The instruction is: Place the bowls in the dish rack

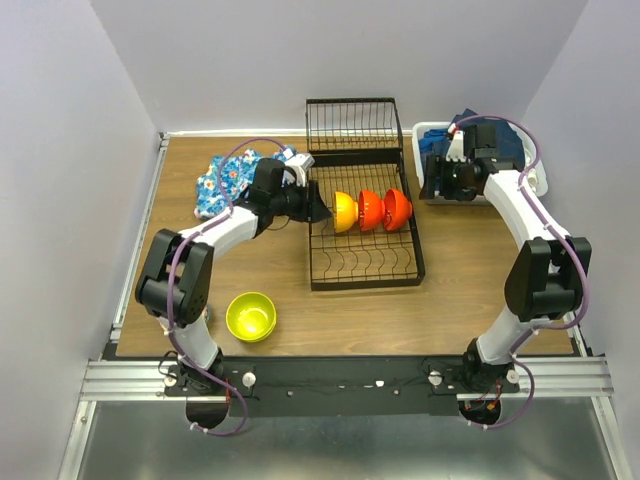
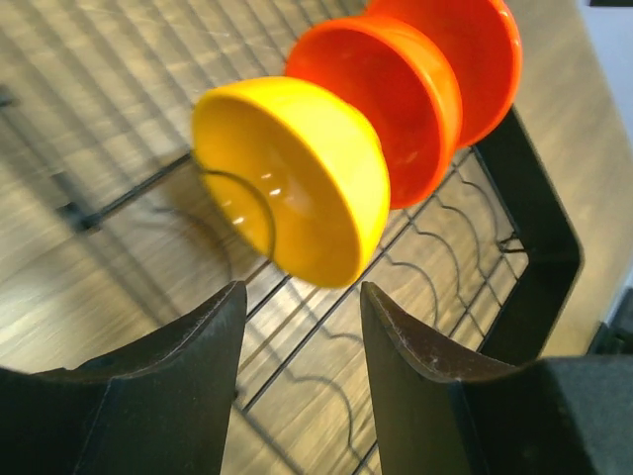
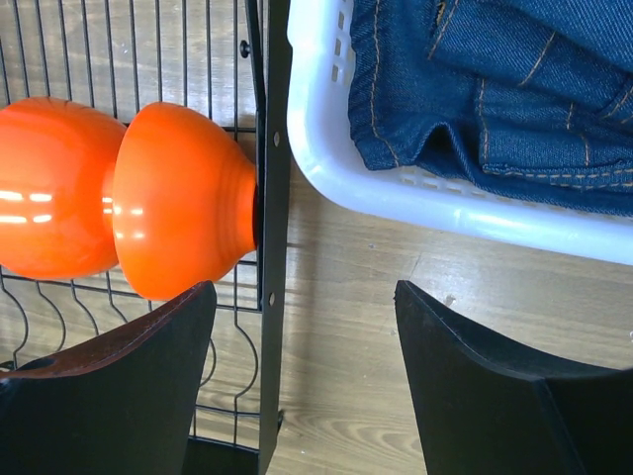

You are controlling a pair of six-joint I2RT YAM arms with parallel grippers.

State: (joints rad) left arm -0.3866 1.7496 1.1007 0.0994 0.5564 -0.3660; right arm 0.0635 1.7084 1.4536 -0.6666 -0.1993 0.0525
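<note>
Left tool (image 2: pixel 302 297), jaws apart, faces yellow bowl (image 2: pixel 297 178) in dish rack (image 1: pixel 365 262).

Setting: robotics lab test cell, not a home. Wood-grain laminate tabletop (image 1: pixel 460 290) boxed in by plain pale partition walls (image 1: pixel 70 150). White-and-black left robot arm (image 1: pixel 215 235) and right robot arm (image 1: pixel 530 215) are bolted to a silver aluminium extrusion rail (image 1: pixel 125 378). Staged household props: black wire dish rack (image 1: pixel 365 262), white plastic basket (image 3: pixel 415 203) of denim.

Wood tbl (image 1: pixel 450 290), pale lilac walls (image 1: pixel 350 50)
</note>
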